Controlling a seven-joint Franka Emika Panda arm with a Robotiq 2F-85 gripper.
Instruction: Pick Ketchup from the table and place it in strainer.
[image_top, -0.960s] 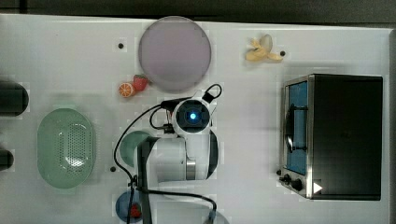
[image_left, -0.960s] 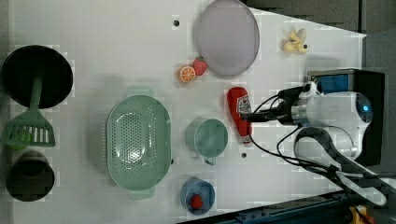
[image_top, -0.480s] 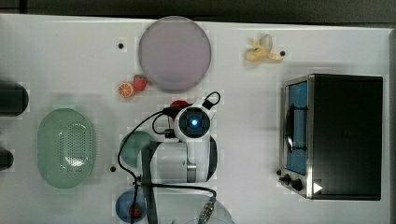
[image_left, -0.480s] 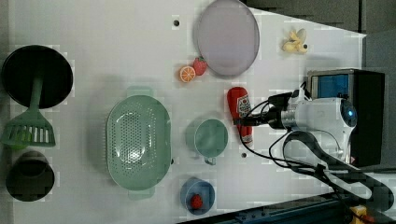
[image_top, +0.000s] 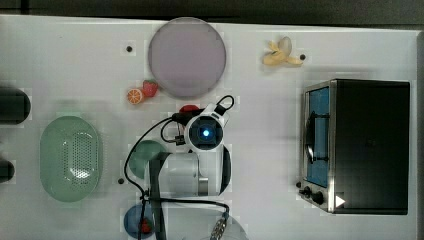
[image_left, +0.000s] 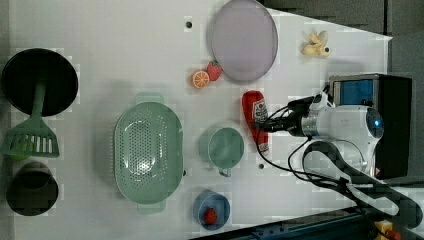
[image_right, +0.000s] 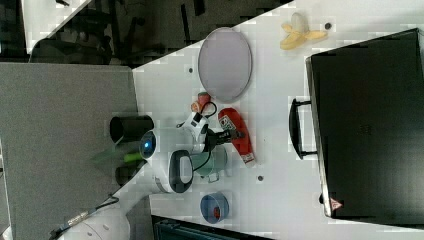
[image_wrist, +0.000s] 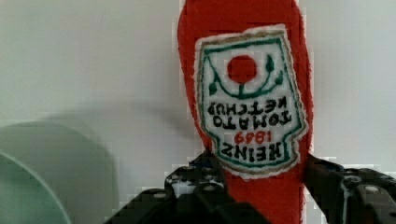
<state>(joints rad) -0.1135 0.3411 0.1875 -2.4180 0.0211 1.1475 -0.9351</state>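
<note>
On the white table (image_left: 125, 45), the Ketchup (image_left: 256, 117) lies flat, a red bottle with a white label, between the grey-lilac plate (image_left: 244, 39) and the small green cup (image_left: 225, 147) in the left view. In the wrist view, the Ketchup (image_wrist: 247, 93) runs lengthwise between the black fingers (image_wrist: 201, 186) of the gripper (image_wrist: 261, 186), one on each side of the bottle just below its label; the jaws stand about half open, close against its sides, and already press on it. The gripper (image_left: 272, 125) reaches the bottle from the left view's right. Near the plate's edge sit an orange slice (image_left: 200, 79) and a strawberry (image_left: 214, 70). The strainer (image_left: 147, 152), pale green and perforated, lies on the left view's left of the cup, well apart from the bottle. A blue bowl (image_left: 212, 210) sits below the cup in the left view, and a banana (image_left: 315, 44) and a dark oven (image_top: 370, 145) lie farther off.
</note>
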